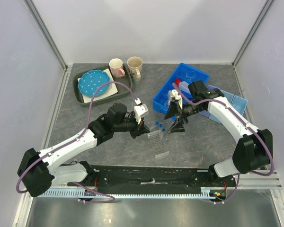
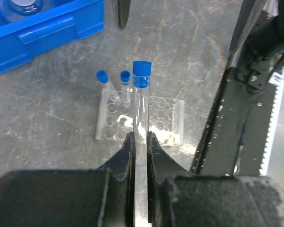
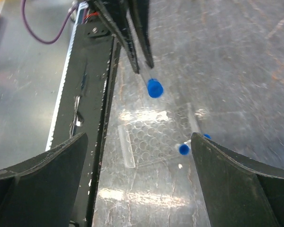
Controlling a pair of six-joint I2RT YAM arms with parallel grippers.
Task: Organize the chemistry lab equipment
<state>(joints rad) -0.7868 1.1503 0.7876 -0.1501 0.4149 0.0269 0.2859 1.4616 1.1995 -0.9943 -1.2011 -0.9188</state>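
My left gripper [image 2: 140, 137] is shut on a blue-capped clear tube [image 2: 142, 106] and holds it tilted over the clear tube rack [image 2: 165, 118]. In the top view this gripper [image 1: 144, 127] is at the rack's [image 1: 154, 135] left edge. Two more blue-capped tubes [image 2: 125, 78] stand in the rack's far side. My right gripper [image 3: 138, 156] is open and empty above the rack [image 3: 151, 137], just right of it in the top view [image 1: 176, 124]. The red-capped squeeze bottle [image 1: 178, 82] and a clear beaker [image 1: 191, 74] sit in the blue bin [image 1: 163, 101]. Glasses and brush are out of view.
A pink mug [image 1: 116, 67] and a beige mug [image 1: 135, 66] stand at the back. A blue dotted plate [image 1: 94, 82] lies on a grey tray [image 1: 78, 90] at the back left. A light blue tray [image 1: 236, 101] is right of the bin. The small clear flat piece [image 1: 162, 153] at the front is the rack's near end.
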